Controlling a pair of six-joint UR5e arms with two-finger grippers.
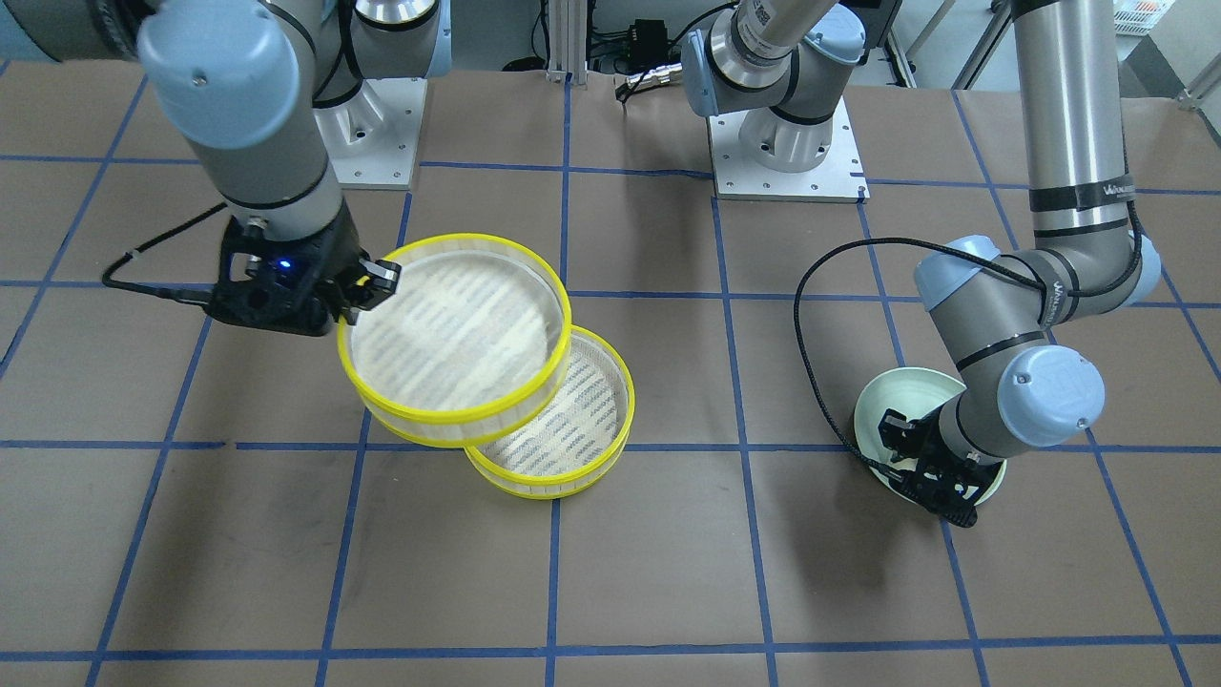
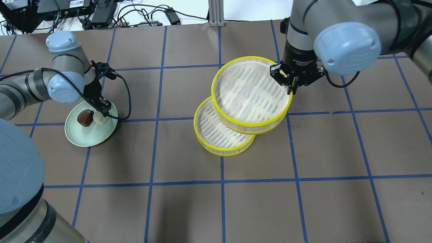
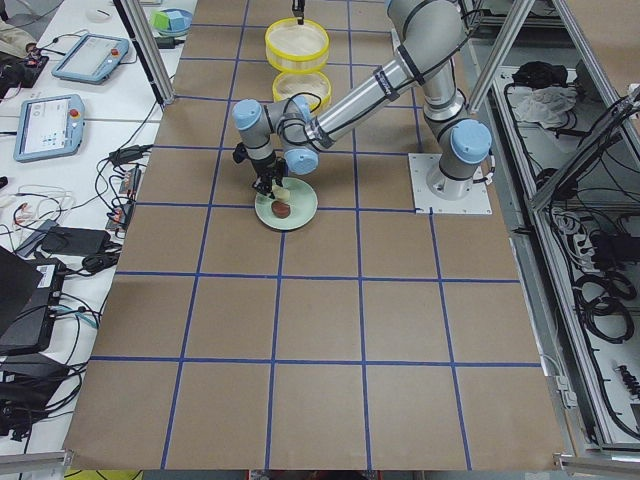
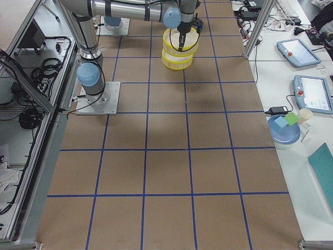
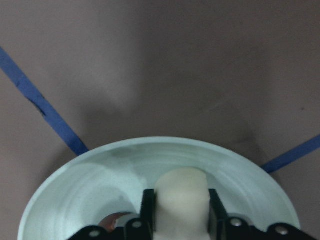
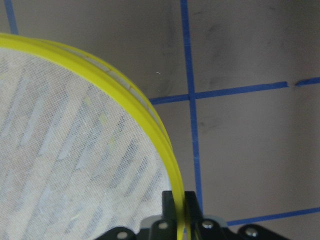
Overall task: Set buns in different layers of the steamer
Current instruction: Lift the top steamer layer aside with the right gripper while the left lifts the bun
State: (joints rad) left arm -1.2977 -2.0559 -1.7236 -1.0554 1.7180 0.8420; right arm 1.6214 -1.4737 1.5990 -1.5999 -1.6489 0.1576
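Note:
The steamer is split into two trays. My right gripper (image 2: 289, 80) is shut on the yellow rim of the upper tray (image 2: 251, 122) and holds it tilted and offset over the lower tray (image 2: 224, 151), which lies on the table. In the right wrist view the rim (image 6: 150, 120) runs between my fingers. My left gripper (image 2: 100, 112) is down on the pale green plate (image 2: 89, 138), closing on the cream-white bun (image 5: 181, 197). The reddish-brown bun (image 2: 85, 118) lies on the plate beside it. Both trays look empty.
The brown table cover carries a blue tape grid. The left arm's cable (image 2: 126, 94) loops beside the plate. In the front-facing view the upper tray (image 1: 458, 425) overlaps the lower tray (image 1: 544, 482), and the plate (image 1: 882, 401) is partly hidden by the left arm.

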